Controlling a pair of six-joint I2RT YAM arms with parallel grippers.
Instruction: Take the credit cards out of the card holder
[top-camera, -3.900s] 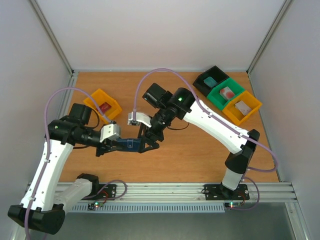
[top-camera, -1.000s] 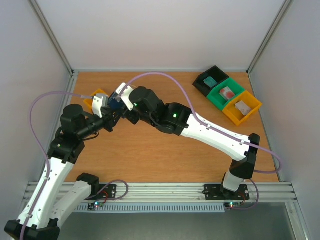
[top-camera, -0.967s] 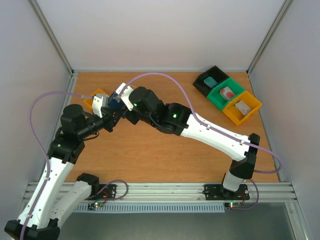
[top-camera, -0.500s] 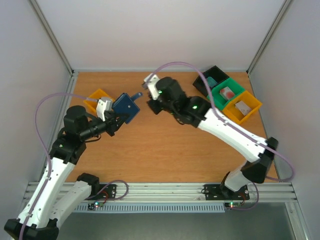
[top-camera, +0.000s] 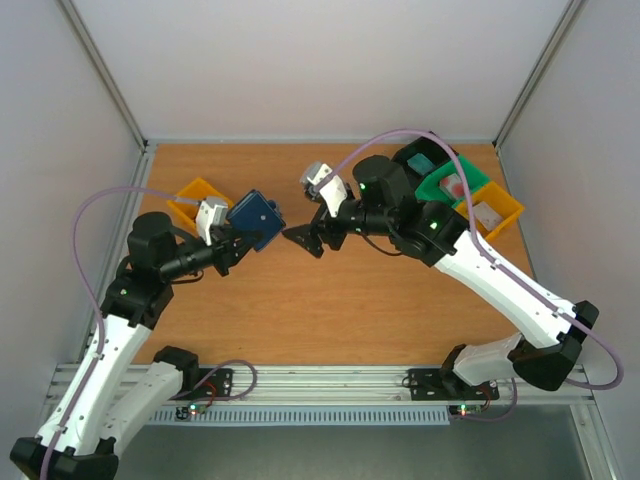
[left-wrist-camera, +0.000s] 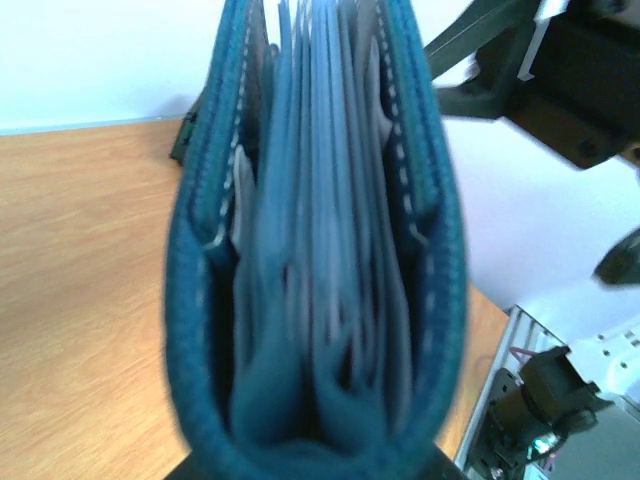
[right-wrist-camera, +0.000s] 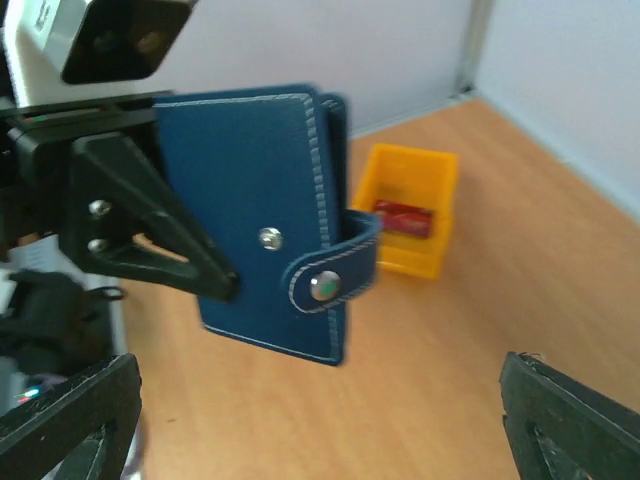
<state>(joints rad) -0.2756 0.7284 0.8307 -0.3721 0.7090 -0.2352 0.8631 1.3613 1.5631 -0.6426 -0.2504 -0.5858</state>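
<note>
My left claw is clamped on the lower edge of the wallet and holds it up off the bench, over the left rear part, just beside the yellow bin. Through the right wrist camera I see the navy cover facing me, with one black finger of the left claw pressed on it. The tab curls round the wallet's edge, and its snap sits below and to the right of the stud on the cover, not on it. Through the left wrist camera I look straight into the wallet: the two covers stand a little apart and the pale grey-blue pockets fan out between them. That view is blurred, so I cannot tell whether any card sits in the pockets

My right claw hangs just to the right of the wallet, apart from it, spread wide and holding nothing. Its two fingers show at the bottom corners of its own camera

One red card lies inside the yellow bin, which is behind the wallet in that view. At the right rear of the bench a black bin, a green bin and a second yellow bin stand in a row
</note>
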